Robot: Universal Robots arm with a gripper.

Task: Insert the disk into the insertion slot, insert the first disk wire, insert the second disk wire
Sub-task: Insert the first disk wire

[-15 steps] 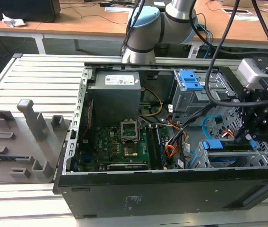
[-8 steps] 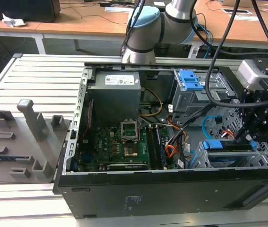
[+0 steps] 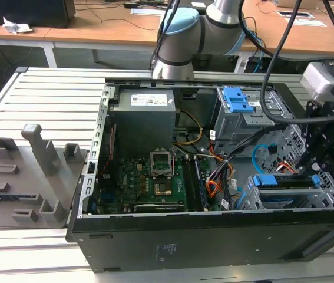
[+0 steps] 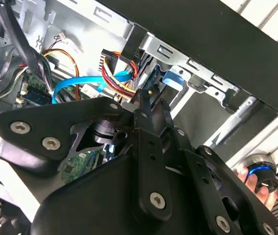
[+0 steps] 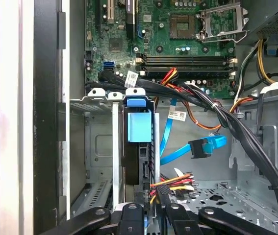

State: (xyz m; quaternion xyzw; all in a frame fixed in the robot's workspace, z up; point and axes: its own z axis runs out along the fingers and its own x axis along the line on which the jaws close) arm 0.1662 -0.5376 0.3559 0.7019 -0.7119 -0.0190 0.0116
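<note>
Blue-framed disk [image 5: 139,126] seated in grey insertion slot [image 5: 98,147], pincer [image 4: 146,100] clamped on first disk wire [image 5: 172,182] plug beside it

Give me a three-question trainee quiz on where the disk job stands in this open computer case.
1. True or false: the disk already sits in the insertion slot.
2. The plug of the second disk wire is: A) pushed into the disk; B) loose, apart from the disk; C) lying outside the case.
3. Fill in: the cable nearest the gripper is the ___ disk wire.
Key: 1 true; 2 B; 3 first, meaning the first disk wire with its red, yellow and black strands.
</note>
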